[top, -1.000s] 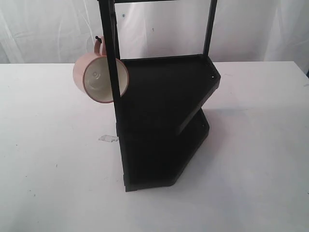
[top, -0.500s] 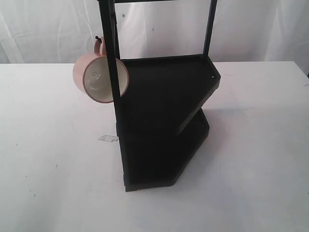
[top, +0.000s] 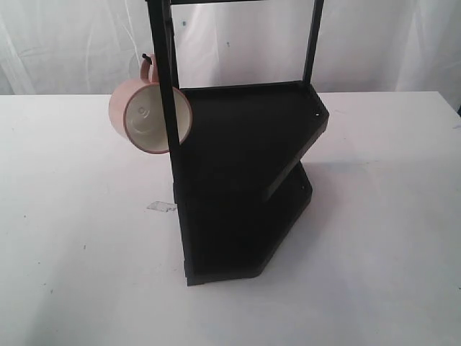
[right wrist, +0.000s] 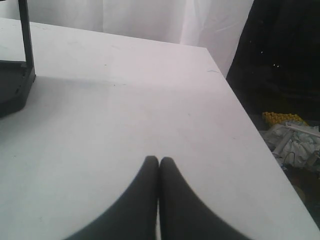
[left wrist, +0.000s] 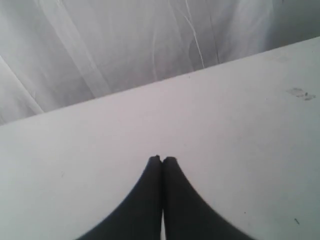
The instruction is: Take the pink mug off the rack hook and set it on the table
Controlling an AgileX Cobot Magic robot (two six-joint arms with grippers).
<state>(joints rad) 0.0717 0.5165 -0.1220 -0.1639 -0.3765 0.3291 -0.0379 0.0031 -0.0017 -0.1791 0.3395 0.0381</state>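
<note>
White curtain hangs in folds behind the table, a broad white top with small specks and scuffs. The rack stands near the middle of it, a tall black frame with thin upright posts and two angular shelves. The upper shelf and the lower shelf each show only their own flat black surface, ringed by a low lip.

The pink mug hangs off the table on the rack's left side, its loop handle caught over the rack hook, a small curved black prong sticking out from the front left post. The mug is tipped on its side with the mouth towards the exterior camera. Its cream inside shows bare glaze and a small bright glint at the bottom. The post crosses in front of the mug's right edge. A small pale scrap lies on the tabletop below the mug, just beside the rack's base.

The left gripper appears only in its own wrist view: its two black fingers are pressed together tip to tip with nothing between them, over bare white tabletop with the curtain beyond. The right gripper is likewise closed on nothing, over the table near its edge. A corner of the rack's base and one post sit at the side of that view, well apart from the fingers, and dark clutter lies past the table edge.
</note>
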